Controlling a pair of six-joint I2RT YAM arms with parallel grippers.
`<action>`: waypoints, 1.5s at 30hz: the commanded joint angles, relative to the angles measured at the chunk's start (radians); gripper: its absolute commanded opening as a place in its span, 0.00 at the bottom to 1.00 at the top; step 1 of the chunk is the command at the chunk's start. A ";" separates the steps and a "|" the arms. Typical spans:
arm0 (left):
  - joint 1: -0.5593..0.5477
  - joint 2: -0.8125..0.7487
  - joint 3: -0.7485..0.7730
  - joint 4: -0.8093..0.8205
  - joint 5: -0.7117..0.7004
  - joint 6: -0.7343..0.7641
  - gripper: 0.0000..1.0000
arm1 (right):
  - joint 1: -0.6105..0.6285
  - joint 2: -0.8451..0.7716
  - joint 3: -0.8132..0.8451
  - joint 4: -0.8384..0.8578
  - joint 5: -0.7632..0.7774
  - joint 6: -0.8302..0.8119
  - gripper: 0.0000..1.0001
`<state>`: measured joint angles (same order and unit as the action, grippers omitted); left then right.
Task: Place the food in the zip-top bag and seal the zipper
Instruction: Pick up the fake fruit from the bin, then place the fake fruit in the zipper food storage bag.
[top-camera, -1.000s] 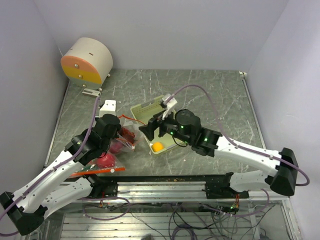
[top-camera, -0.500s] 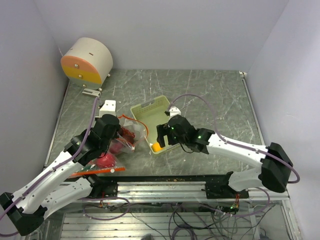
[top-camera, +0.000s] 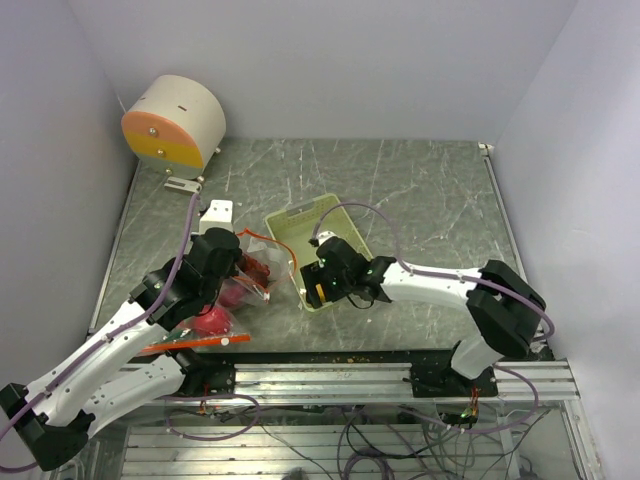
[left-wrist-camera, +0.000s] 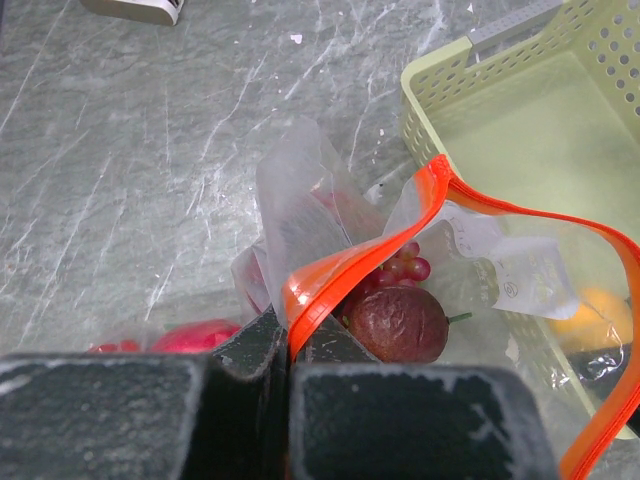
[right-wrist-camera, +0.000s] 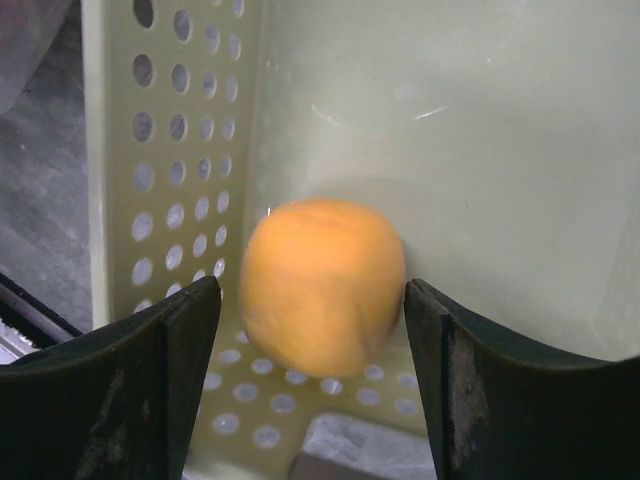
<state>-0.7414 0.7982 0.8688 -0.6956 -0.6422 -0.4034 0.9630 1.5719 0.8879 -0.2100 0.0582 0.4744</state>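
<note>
The clear zip-top bag (left-wrist-camera: 300, 190) with an orange zipper rim (left-wrist-camera: 520, 215) lies left of the pale green tray (top-camera: 300, 222). My left gripper (left-wrist-camera: 288, 340) is shut on the zipper rim and holds the mouth open; it also shows in the top view (top-camera: 243, 268). Inside the bag are a dark round fruit (left-wrist-camera: 398, 323), purple grapes (left-wrist-camera: 405, 268) and a pink-red fruit (left-wrist-camera: 195, 335). The orange (right-wrist-camera: 322, 285) sits in the tray's near corner. My right gripper (right-wrist-camera: 312, 330) is open, one finger on each side of the orange, not touching it; in the top view (top-camera: 316, 288) it covers the orange.
A round beige and orange drum (top-camera: 175, 122) stands at the back left. A small white block (top-camera: 216, 211) is part of my left gripper's wrist. A red fruit (top-camera: 212, 320) and an orange-red strip (top-camera: 195, 343) lie near the front edge by my left arm.
My right gripper has moved down into the tray's near corner and now straddles the orange. The left gripper and bag have not moved.
</note>
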 joint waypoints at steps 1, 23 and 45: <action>-0.003 -0.005 0.014 0.041 0.001 0.007 0.07 | -0.018 0.072 0.009 0.027 -0.057 -0.018 0.68; -0.003 -0.007 0.008 0.034 -0.010 -0.002 0.07 | 0.019 -0.394 0.047 0.203 -0.283 -0.143 0.25; -0.002 -0.041 0.002 0.051 0.029 0.009 0.07 | 0.079 -0.043 0.285 0.358 -0.190 -0.172 0.98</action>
<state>-0.7414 0.7746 0.8684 -0.6926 -0.6228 -0.4034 1.0416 1.5570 1.1370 0.1062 -0.1646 0.3130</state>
